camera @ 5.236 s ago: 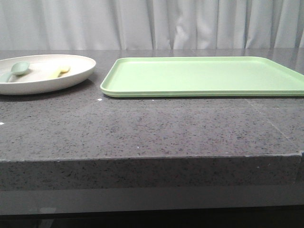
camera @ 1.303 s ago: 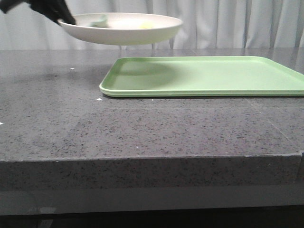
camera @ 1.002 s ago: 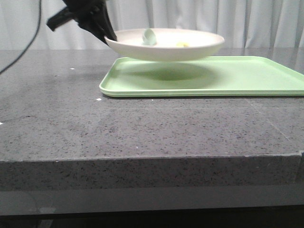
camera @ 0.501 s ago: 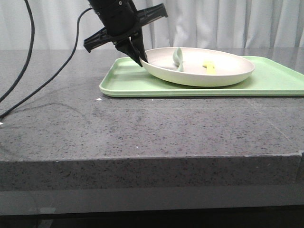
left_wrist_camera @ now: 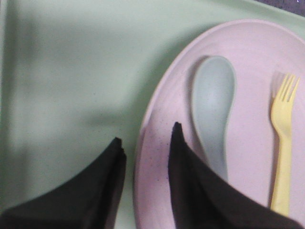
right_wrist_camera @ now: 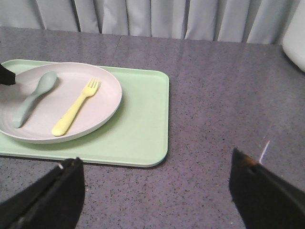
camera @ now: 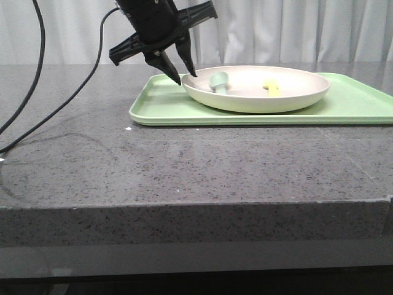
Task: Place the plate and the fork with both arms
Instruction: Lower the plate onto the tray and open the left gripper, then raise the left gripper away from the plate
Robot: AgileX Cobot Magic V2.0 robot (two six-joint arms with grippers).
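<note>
The cream plate (camera: 245,106) lies flat on the light-green tray (camera: 159,112). A small yellow fork (camera: 271,88) and a grey-green spoon (camera: 218,80) lie in it. My left gripper (camera: 185,78) is open at the plate's left rim. In the left wrist view the gripper (left_wrist_camera: 147,132) has one finger on each side of the rim, with gaps showing, and the plate (left_wrist_camera: 252,71), fork (left_wrist_camera: 282,138) and spoon (left_wrist_camera: 212,105) are close by. My right gripper (right_wrist_camera: 155,156) is wide open and empty above the bare counter, near the tray's right end.
The tray (right_wrist_camera: 143,124) lies on a grey speckled stone counter (camera: 184,166) with a sharp front edge. The left arm's black cable (camera: 37,74) hangs at the left. A white curtain is behind. A white object (right_wrist_camera: 295,38) stands at the far right.
The plate has come down from a tilt to lie flat on the tray. My left gripper has let go of its rim and opened.
</note>
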